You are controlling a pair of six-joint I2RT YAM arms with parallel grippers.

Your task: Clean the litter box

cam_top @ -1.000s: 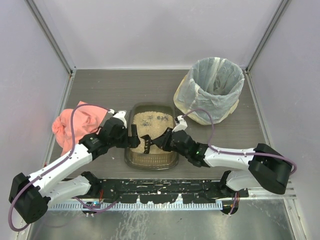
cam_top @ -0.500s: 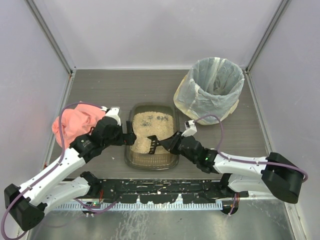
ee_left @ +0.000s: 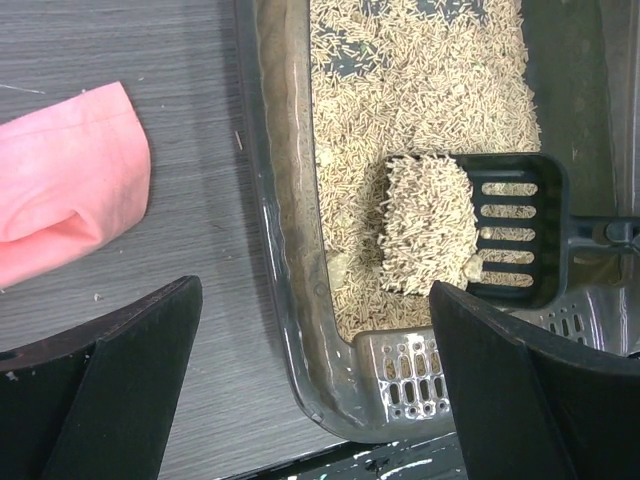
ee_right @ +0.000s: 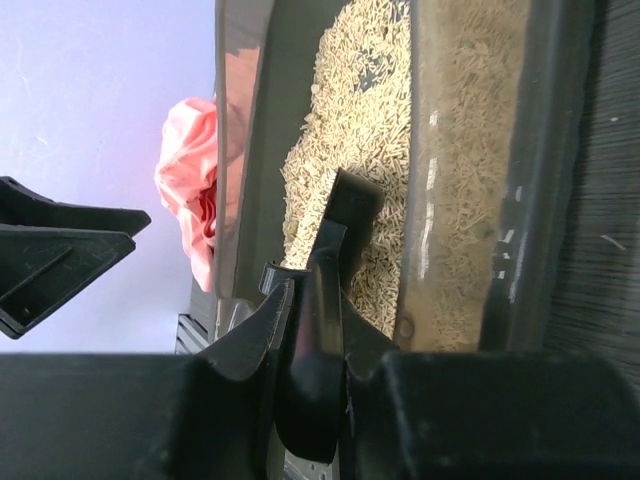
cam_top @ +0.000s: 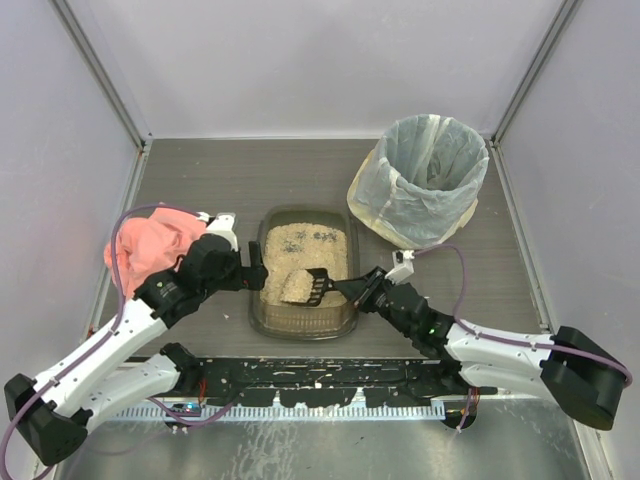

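The litter box (cam_top: 300, 326) is a dark brown translucent tray with tan granules and a few dark clumps (cam_top: 322, 237) at its far end. My right gripper (cam_top: 362, 290) is shut on the handle (ee_right: 320, 330) of a black slotted scoop (cam_top: 305, 288). The scoop hangs over the box's near half with a heap of granules (ee_left: 425, 235) on it. My left gripper (cam_top: 255, 272) is open and empty. Its jaws stand above the box's left side, apart from it.
A round bin lined with a pale bag (cam_top: 430, 180) stands at the back right. A pink cloth (cam_top: 150, 250) lies left of the box, under my left arm, and shows in the left wrist view (ee_left: 60, 190). A black rail (cam_top: 320, 375) runs along the near edge.
My right arm has drawn back to the right and the scoop has come up level with granules on it. My left gripper has shifted slightly along the box's left side.
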